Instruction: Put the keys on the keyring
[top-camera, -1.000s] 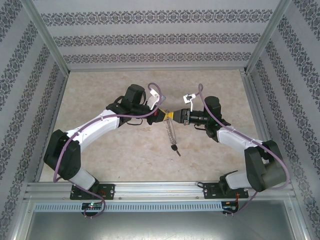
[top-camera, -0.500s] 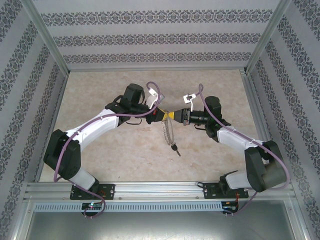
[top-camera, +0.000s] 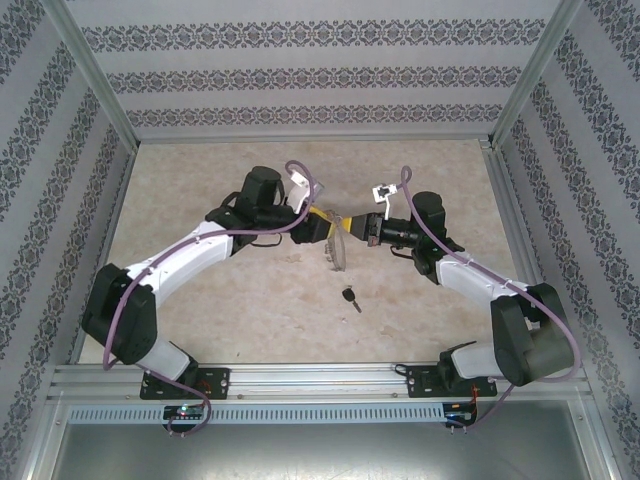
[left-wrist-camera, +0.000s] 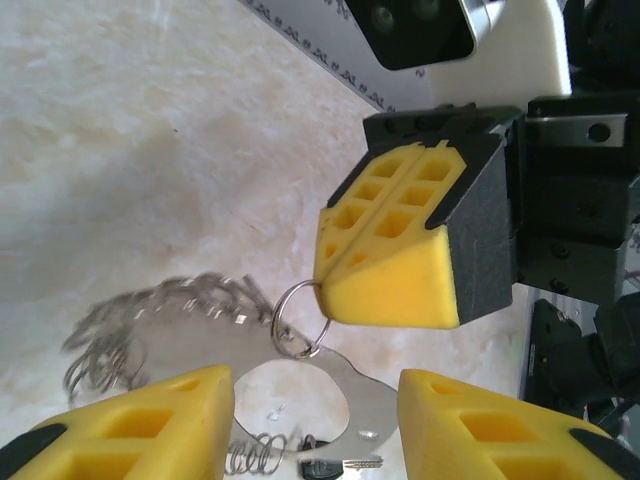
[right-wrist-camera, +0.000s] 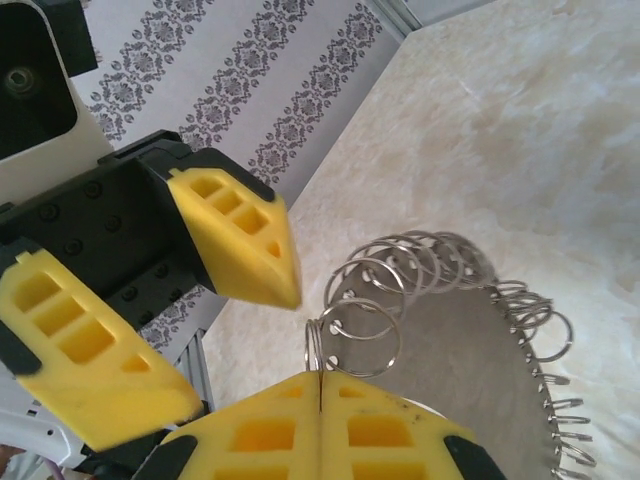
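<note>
1. The right gripper (right-wrist-camera: 318, 385) has its jaws pinched on a small ring at the rim of the keyring (top-camera: 337, 255), which hangs between both arms.
2. The left gripper (left-wrist-camera: 315, 380) faces it, jaws wide apart.
3. The key (top-camera: 350, 297) lies on the counter (top-camera: 200, 180), apart from the keyring.

Overhead looks down; wrist cameras closely share keyring (left-wrist-camera: 350, 385).

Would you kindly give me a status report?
Left gripper open. Right gripper shut on small ring at rim of large silvery metal hoop. Small black-headed key lying on table, off hoop.
</note>
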